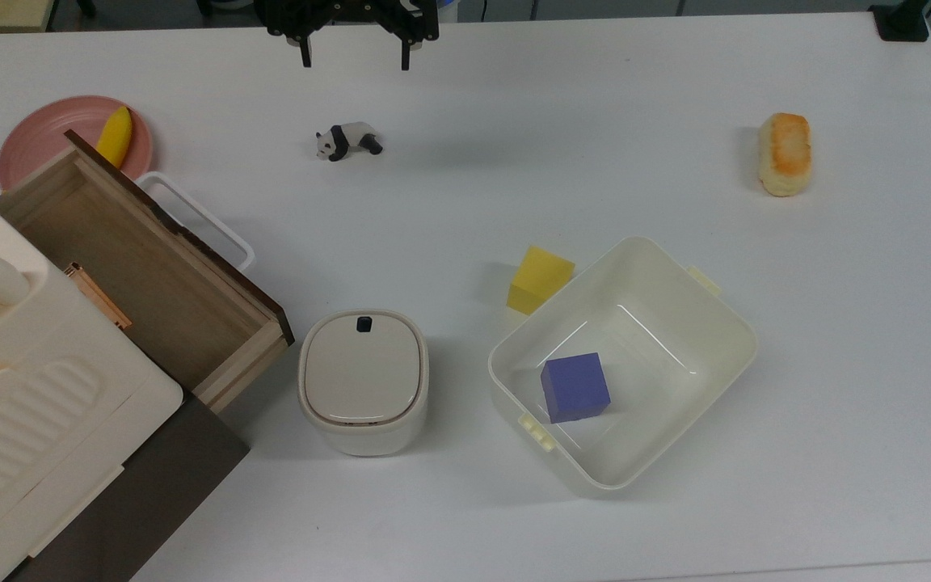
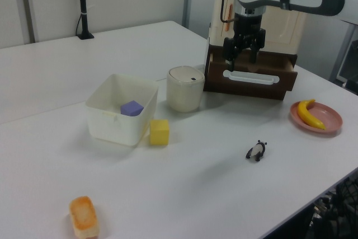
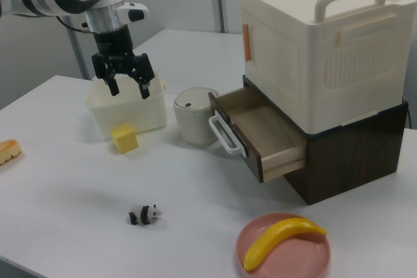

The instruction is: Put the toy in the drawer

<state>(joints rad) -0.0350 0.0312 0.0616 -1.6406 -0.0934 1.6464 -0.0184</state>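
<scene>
A white table point(image 1: 676, 97) holds one tiny black-and-white panda toy point(image 1: 348, 141) standing on four legs in open space, well apart from one pulled-out light-wood drawer point(image 1: 142, 267) with a dark brown front and white loop handle. Also present: two cubes, a yellow cube point(image 1: 540, 279) just beside a glossy cream tub point(image 1: 716, 323) and a purple cube point(image 1: 575, 387) inside it, one rounded lidded container point(image 1: 363, 380), one banana point(image 1: 115, 136) on a pink plate point(image 1: 37, 145), and one toasted bread piece point(image 1: 785, 153). The black gripper point(image 3: 128, 80) hangs above the table, fingers spread and empty.
</scene>
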